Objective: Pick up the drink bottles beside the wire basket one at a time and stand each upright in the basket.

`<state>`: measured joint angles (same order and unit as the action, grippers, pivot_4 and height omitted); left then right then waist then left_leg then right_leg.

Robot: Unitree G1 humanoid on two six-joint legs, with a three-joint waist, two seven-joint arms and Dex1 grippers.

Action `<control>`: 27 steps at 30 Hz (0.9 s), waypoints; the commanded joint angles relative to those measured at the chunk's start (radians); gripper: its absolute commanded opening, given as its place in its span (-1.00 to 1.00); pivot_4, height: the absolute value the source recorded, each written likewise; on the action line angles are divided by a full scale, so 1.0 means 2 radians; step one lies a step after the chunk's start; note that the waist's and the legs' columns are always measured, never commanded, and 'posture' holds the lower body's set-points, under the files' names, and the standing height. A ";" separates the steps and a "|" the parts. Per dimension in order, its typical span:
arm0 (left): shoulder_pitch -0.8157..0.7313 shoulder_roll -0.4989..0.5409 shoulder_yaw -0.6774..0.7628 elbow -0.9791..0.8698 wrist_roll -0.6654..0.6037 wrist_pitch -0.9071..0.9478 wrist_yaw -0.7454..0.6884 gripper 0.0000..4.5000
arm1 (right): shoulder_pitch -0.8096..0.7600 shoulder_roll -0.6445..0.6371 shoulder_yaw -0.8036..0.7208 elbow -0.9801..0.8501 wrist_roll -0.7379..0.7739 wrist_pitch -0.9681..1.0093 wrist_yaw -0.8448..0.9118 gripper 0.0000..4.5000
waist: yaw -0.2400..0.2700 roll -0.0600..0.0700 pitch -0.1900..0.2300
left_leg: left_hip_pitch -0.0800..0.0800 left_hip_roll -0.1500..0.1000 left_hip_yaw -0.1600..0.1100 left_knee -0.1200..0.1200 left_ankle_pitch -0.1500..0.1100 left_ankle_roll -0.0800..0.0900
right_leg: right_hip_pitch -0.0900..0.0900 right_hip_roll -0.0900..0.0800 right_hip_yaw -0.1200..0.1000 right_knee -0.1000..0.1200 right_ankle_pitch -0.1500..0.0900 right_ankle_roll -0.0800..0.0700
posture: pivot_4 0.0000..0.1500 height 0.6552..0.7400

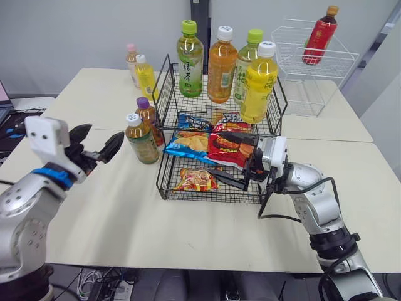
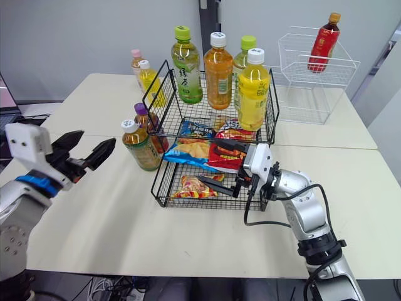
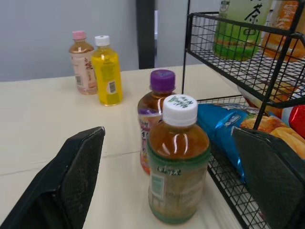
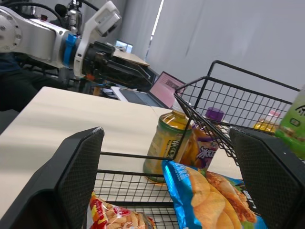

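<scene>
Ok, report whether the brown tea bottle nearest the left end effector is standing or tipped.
Upright: the brown tea bottle stands on its base on the table, white cap on top, just outside the wire basket.

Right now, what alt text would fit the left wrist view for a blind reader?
A white-capped bottle stands on the table ahead of the open left gripper, a purple-capped bottle close behind it. A black wire basket holding a blue snack bag stands beside them.

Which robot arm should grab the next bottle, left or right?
Left, probably. The open left gripper faces the white-capped brown tea bottle standing beside the black wire basket, with nothing between. The right gripper is at the basket's front, with the basket between it and that bottle.
</scene>
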<state>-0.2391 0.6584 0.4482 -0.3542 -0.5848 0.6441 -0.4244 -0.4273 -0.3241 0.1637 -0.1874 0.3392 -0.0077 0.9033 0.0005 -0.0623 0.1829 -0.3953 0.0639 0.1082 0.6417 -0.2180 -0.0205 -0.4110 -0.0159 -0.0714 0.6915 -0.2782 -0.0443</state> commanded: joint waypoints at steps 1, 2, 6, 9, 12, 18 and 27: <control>-0.046 -0.004 -0.044 0.051 0.036 -0.039 -0.007 0.97 | 0.002 -0.004 -0.015 -0.031 0.000 -0.006 -0.018 1.00 | -0.001 0.000 0.000 | 0.000 0.000 0.000 0.000 0.000 0.000 | 0.000 0.000 0.000 0.000 0.000 0.000 | 1.00 1.00; -0.056 -0.007 -0.054 0.066 0.044 -0.046 -0.009 0.97 | 0.003 -0.005 -0.016 -0.034 -0.001 -0.005 -0.021 1.00 | -0.001 0.000 0.000 | 0.000 0.000 0.000 0.000 0.000 0.000 | 0.000 0.000 0.000 -0.001 0.000 0.000 | 1.00 1.00; -0.100 -0.022 -0.084 0.120 0.070 -0.071 -0.008 0.97 | 0.009 -0.012 -0.018 -0.046 -0.004 0.001 -0.033 1.00 | -0.001 0.000 0.000 | 0.000 0.000 0.000 -0.001 0.000 0.000 | 0.000 0.000 0.000 -0.002 0.000 0.000 | 1.00 1.00; -0.115 -0.029 -0.095 0.142 0.083 -0.088 -0.013 0.97 | 0.013 -0.016 -0.018 -0.054 -0.004 0.006 -0.040 1.00 | -0.002 0.000 0.000 | -0.001 0.000 0.000 -0.001 0.000 0.000 | 0.000 0.000 0.000 -0.002 0.000 0.000 | 1.00 1.00; -0.123 -0.034 -0.102 0.156 0.090 -0.101 -0.021 0.97 | 0.018 -0.020 -0.018 -0.062 -0.002 0.011 -0.043 1.00 | -0.001 0.000 0.000 | -0.001 0.000 0.000 -0.001 0.000 0.000 | 0.000 0.000 0.000 -0.002 0.000 0.000 | 1.00 1.00; -0.127 -0.036 -0.103 0.167 0.094 -0.110 -0.030 0.97 | 0.023 -0.027 -0.020 -0.067 0.001 0.013 -0.044 1.00 | -0.001 0.000 0.000 | -0.001 0.000 0.000 -0.001 0.000 0.000 | 0.000 0.000 -0.001 -0.002 0.000 0.001 | 1.00 1.00; -0.121 -0.031 -0.098 0.183 0.094 -0.111 -0.051 -0.07 | 0.024 -0.028 -0.021 -0.068 0.003 0.012 -0.042 1.00 | -0.001 0.000 0.000 | -0.001 0.000 0.000 -0.001 0.000 0.000 | 0.000 0.000 -0.001 -0.002 0.000 0.001 | 1.00 1.00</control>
<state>-0.4753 0.5862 0.2411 0.0170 -0.3965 0.4399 -0.5142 -0.3725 -0.3751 0.1406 -0.2818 0.3332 0.0272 0.8247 -0.0020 -0.0620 0.1831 -0.3970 0.0640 0.1083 0.6401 -0.2181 -0.0203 -0.4112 -0.0160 -0.0728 0.6875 -0.2776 -0.0432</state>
